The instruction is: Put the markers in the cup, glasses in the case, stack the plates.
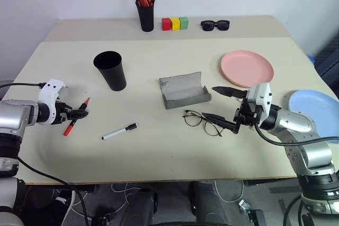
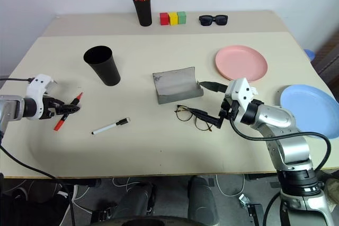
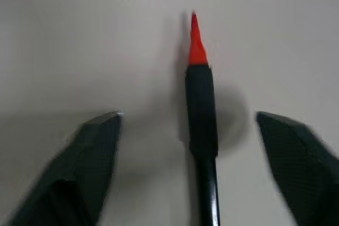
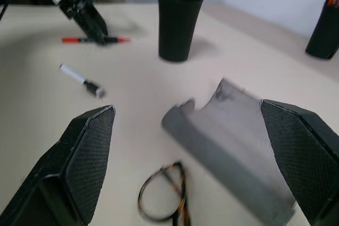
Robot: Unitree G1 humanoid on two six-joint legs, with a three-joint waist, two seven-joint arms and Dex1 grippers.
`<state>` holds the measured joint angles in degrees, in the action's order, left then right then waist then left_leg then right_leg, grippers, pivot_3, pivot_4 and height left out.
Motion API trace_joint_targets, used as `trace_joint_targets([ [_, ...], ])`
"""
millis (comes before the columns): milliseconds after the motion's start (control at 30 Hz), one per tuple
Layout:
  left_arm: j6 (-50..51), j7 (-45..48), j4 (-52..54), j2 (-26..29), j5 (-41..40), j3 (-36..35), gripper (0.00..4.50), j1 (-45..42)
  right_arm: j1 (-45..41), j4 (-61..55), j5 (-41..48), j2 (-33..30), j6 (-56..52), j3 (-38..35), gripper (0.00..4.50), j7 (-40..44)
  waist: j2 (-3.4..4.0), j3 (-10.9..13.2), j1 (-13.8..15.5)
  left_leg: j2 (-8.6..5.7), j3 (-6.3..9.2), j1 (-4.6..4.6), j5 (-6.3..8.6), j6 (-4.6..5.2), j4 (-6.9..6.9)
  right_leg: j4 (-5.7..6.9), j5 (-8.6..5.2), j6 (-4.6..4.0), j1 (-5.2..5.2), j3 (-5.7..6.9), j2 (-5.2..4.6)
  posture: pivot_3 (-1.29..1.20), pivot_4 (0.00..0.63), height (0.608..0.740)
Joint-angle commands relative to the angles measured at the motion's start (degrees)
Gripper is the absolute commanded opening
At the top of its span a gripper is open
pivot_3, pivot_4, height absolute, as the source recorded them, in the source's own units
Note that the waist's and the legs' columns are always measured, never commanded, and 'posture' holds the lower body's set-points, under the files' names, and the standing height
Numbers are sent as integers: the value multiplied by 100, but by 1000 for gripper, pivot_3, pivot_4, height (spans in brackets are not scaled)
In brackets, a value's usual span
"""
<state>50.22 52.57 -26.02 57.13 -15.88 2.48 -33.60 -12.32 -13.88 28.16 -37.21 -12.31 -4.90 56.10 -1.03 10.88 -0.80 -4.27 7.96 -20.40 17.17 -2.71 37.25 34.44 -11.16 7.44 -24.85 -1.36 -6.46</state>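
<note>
My left gripper (image 1: 79,113) is open and lowered over the middle of a red-tipped marker (image 1: 75,118) lying at the table's left. Its fingers (image 3: 100,141) stand on either side of the dark barrel (image 3: 201,115) with gaps showing. A white marker with a black cap (image 1: 120,131) lies to the right of it. The black cup (image 1: 110,71) stands upright behind them. The grey case (image 1: 184,91) lies open at the centre, and the wire-framed glasses (image 1: 204,121) lie just in front of it. My right gripper (image 1: 221,105) hangs open beside the glasses, holding nothing. The pink plate (image 1: 247,68) and blue plate (image 1: 317,107) lie apart at the right.
Along the back edge stand a black pot of orange-topped pens (image 1: 145,10), three coloured blocks (image 1: 175,23) and black sunglasses (image 1: 215,24). Bare tabletop (image 1: 159,152) stretches along the front edge.
</note>
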Motion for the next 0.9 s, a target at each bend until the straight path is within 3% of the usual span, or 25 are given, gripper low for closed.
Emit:
trace_joint_targets([
  [33, 157, 230, -59, -29, 158, 233, 2117, -105, -42, -242, 88, -47, 79, -246, 4500, -72, 1, 0, -4, -1, -1, 2, 0, 0, 1, 1, 0, 1, 2, -1, 0, 0, 150, 740],
  [167, 38, 344, -29, -56, 193, 150, 75, -97, 87, -287, 40, -34, 139, -226, 4500, -67, 1, -1, -5, 1, -1, 6, 0, 0, 0, 2, 0, 1, 4, -1, 0, 0, 150, 740],
  [300, -558, 133, -39, -23, 205, -281, 23, -92, 117, -232, 12, -26, 187, -214, 4500, -47, 1, 0, -1, 1, 0, 5, 0, 0, 2, 2, 0, 1, 4, -1, 0, 0, 150, 740],
  [467, -2461, -275, 43, -293, -363, -1877, 23, -26, 66, -138, -10, -5, 227, -153, 4500, -6, -6, 1, 8, 5, 4, -1, -2, -3, 4, 0, 2, -1, -1, 0, -1, 0, 150, 740],
  [633, -3177, -153, 455, -628, -1114, -2923, 23, 33, -46, -14, -33, 21, 244, -115, 4500, 43, -5, 0, -6, 5, -1, -1, -2, -4, -1, -4, 2, -2, -4, -1, -5, 0, 150, 740],
  [767, -4412, -758, 369, -1409, -1214, -3184, 23, -694, -137, 80, 100, 27, 170, -112, 4500, 163, -11, -3, 103, 4, 7, -2, -5, -9, 12, -4, 10, 2, 7, 5, -5, 0, 150, 740],
  [900, -5120, -978, -350, -1922, -791, -2685, 23, -1539, -281, 90, 239, 142, 68, -151, 4500, 88, -14, -5, 156, 0, 5, -5, -5, -9, 31, -22, 31, 10, 20, 6, -4, 0, 150, 740],
])
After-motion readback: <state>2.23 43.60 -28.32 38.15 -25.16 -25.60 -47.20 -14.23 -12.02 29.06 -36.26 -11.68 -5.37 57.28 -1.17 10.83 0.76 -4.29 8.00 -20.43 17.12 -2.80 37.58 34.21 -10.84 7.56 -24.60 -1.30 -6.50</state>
